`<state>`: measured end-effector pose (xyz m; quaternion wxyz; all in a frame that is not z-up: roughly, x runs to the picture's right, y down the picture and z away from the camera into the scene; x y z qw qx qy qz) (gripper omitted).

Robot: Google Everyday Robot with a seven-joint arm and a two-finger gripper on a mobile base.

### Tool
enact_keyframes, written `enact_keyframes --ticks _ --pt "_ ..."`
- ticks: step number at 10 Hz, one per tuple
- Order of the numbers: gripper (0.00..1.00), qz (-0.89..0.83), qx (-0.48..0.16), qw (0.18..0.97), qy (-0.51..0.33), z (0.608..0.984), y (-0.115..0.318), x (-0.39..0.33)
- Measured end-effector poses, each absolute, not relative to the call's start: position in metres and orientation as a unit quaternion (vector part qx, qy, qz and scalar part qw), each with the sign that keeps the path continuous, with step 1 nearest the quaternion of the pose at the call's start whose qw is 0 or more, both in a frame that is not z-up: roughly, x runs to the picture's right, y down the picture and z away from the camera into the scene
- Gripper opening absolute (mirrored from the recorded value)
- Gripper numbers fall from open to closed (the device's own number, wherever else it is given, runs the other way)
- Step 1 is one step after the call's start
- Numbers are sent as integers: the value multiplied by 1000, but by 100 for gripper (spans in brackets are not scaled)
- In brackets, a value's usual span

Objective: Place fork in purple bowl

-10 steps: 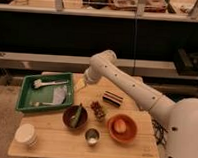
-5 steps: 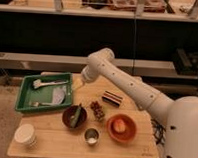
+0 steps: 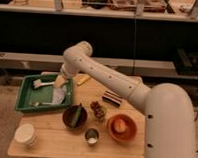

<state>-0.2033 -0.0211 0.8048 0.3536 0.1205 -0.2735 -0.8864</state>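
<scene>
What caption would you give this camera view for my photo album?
Robot arm's tool hovers over the green tray, where the fork lies; the purple bowl sits beside it.

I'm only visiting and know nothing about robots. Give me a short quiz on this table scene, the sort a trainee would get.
1. True or false: the slim silvery-grey fork already lies in the round dark purple bowl.
2. The robot's gripper hangs over which of these? A) the white cup B) the green rectangular tray C) the small metal cup
3. Which stands nearer the tray: the purple bowl or the round orange bowl?

Key:
1. False. The fork lies in the tray.
2. B.
3. The purple bowl.
</scene>
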Motion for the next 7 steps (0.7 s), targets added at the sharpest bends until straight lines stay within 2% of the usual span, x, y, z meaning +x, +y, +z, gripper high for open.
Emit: enact_keyframes --ticks 2,5,6,7 --pt "77 -905 134 307 -262 805 -20 -243" --pt "57 -918 142 270 -253 820 -2 -265" --pt "57 -921 140 269 -245 826 4 -268" --pt "61 -923 139 269 -239 830 6 -268"
